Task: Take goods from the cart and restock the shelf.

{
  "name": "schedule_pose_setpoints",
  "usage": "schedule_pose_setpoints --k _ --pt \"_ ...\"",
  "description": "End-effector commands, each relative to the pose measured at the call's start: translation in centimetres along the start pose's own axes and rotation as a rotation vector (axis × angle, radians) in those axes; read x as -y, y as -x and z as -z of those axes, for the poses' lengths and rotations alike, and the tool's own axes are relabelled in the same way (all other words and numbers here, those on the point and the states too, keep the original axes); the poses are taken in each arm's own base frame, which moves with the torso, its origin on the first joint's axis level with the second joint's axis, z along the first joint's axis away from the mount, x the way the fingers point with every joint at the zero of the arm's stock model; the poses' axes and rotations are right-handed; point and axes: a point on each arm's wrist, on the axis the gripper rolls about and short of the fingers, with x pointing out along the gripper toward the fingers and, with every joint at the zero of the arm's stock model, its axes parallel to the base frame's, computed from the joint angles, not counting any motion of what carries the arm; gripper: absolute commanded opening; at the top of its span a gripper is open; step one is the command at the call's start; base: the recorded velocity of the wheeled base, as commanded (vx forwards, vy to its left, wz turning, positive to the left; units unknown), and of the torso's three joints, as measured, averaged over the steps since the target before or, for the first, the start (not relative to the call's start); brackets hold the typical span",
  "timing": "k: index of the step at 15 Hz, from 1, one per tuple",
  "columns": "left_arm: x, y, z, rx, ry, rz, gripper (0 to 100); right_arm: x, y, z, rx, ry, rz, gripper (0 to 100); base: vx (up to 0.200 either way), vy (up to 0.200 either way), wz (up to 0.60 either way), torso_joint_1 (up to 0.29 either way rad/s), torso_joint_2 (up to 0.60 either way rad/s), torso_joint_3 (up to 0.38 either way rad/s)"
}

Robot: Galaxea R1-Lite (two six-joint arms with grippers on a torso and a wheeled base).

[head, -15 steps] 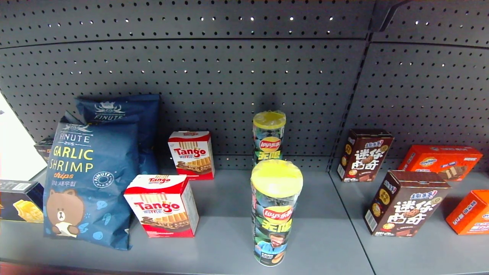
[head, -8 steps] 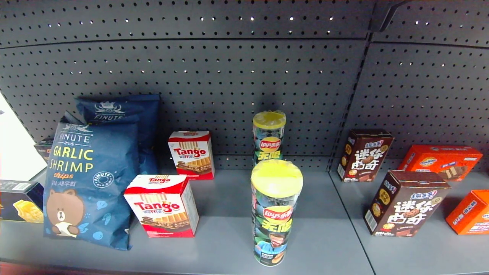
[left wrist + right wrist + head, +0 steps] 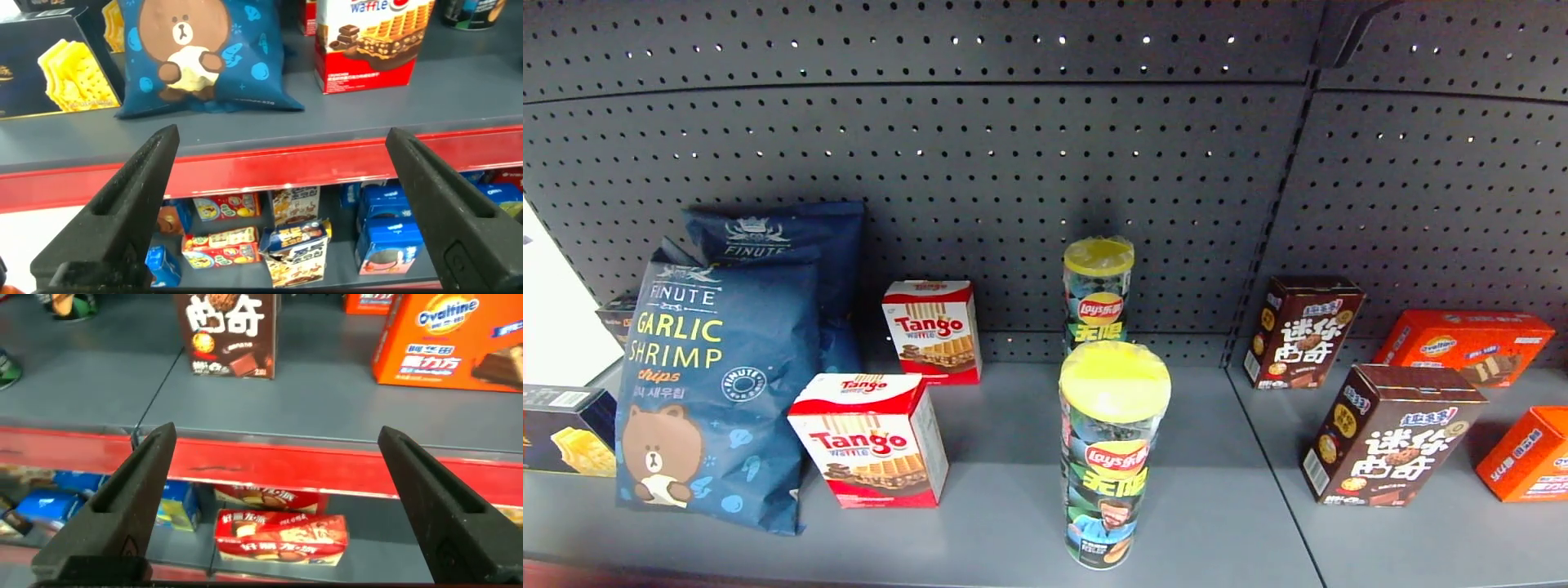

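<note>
The grey shelf (image 3: 1013,523) holds two blue shrimp chip bags (image 3: 715,392), two red-and-white wafer boxes (image 3: 874,441), two chip cans with yellow lids (image 3: 1112,457), two brown biscuit boxes (image 3: 1388,433) and orange boxes (image 3: 1462,343). My left gripper (image 3: 282,216) is open and empty, held in front of the shelf's red front edge (image 3: 278,167), below the chip bag (image 3: 200,53) and a wafer box (image 3: 372,45). My right gripper (image 3: 270,506) is open and empty, before the red edge (image 3: 270,461), below a brown biscuit box (image 3: 229,331) and an orange box (image 3: 449,339).
A dark box with yellow snacks (image 3: 564,441) sits at the shelf's far left. A perforated back panel (image 3: 1013,180) rises behind the goods. Below the red edge, a lower shelf holds more packages (image 3: 294,245), among them a red box (image 3: 282,535).
</note>
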Motion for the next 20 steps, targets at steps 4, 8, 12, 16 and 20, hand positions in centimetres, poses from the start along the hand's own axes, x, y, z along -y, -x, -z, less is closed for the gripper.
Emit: schedule_pose_setpoints --k 4,8,12,16,20 --pt "0.01 0.00 0.00 0.001 -0.001 0.002 100 -0.04 0.45 0.14 0.062 0.000 0.014 100 0.000 0.000 0.00 0.000 0.00 0.000" --pt "0.01 0.00 0.00 0.001 0.001 0.002 100 -0.04 0.45 0.13 0.063 0.000 0.014 100 0.000 0.000 0.00 0.000 0.00 0.000" --pt "0.01 0.00 0.00 0.001 -0.001 0.000 100 -0.04 0.45 0.13 0.063 0.000 0.014 100 0.000 0.000 0.00 0.000 0.00 0.000" --pt "0.01 0.01 -0.04 0.002 0.001 0.000 100 -0.04 0.45 0.13 0.063 0.000 0.014 100 0.000 0.000 0.00 0.000 0.00 0.000" --pt "-0.01 0.01 0.01 0.002 -0.008 -0.007 100 -0.04 0.45 0.13 0.063 0.000 0.013 100 0.000 0.000 0.00 0.000 0.00 0.000"
